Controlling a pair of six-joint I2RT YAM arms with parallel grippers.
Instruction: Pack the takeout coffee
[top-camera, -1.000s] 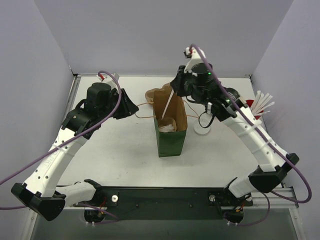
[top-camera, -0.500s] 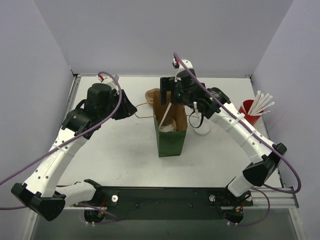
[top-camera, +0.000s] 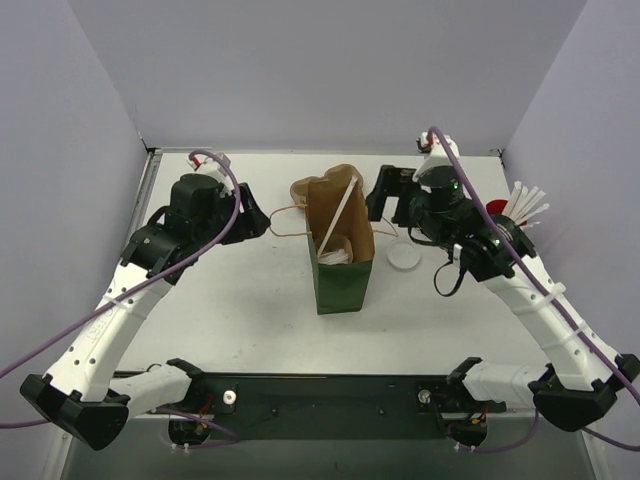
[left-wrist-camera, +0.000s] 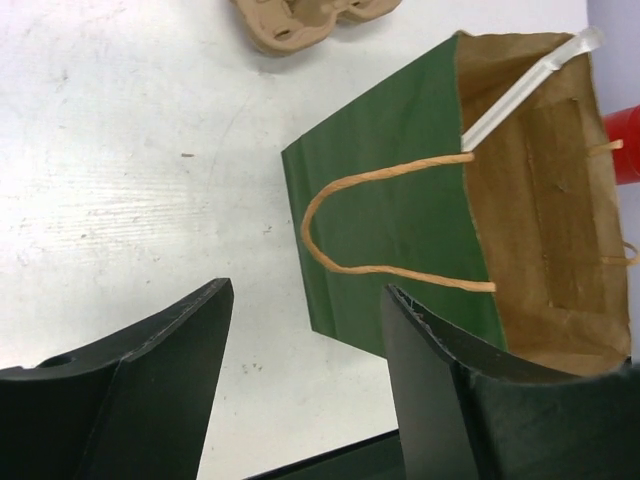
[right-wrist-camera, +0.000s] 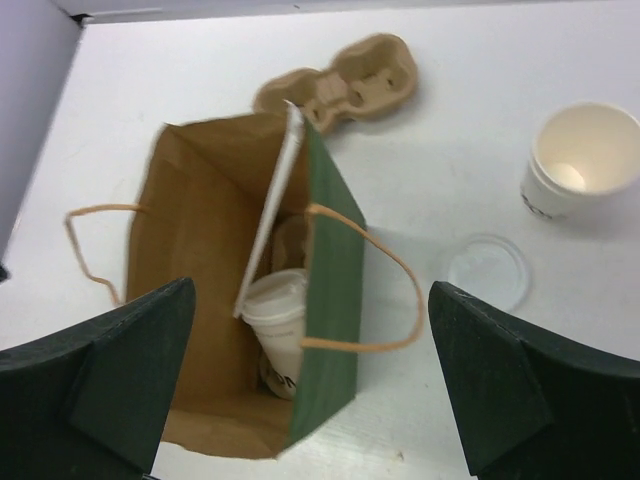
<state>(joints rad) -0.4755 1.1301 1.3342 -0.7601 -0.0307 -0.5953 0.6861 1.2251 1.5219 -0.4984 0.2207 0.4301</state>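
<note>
Item: takeout coffee (right-wrist-camera: 275, 305), lidded, upright inside green bag (right-wrist-camera: 335, 270), 1 straw (right-wrist-camera: 272, 215) leaning beside it. Right gripper (right-wrist-camera: 311, 287) spread wide, empty, above bag; left gripper (left-wrist-camera: 307, 288) parted, empty, left of handle (left-wrist-camera: 306, 215). Advice: retreat without snagging handle or tipping bag

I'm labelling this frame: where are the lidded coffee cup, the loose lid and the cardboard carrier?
lidded coffee cup (right-wrist-camera: 280, 297), right wrist view, its white lid.
loose lid (right-wrist-camera: 487, 272), right wrist view, its centre.
cardboard carrier (right-wrist-camera: 345, 85), right wrist view, its middle.
</note>
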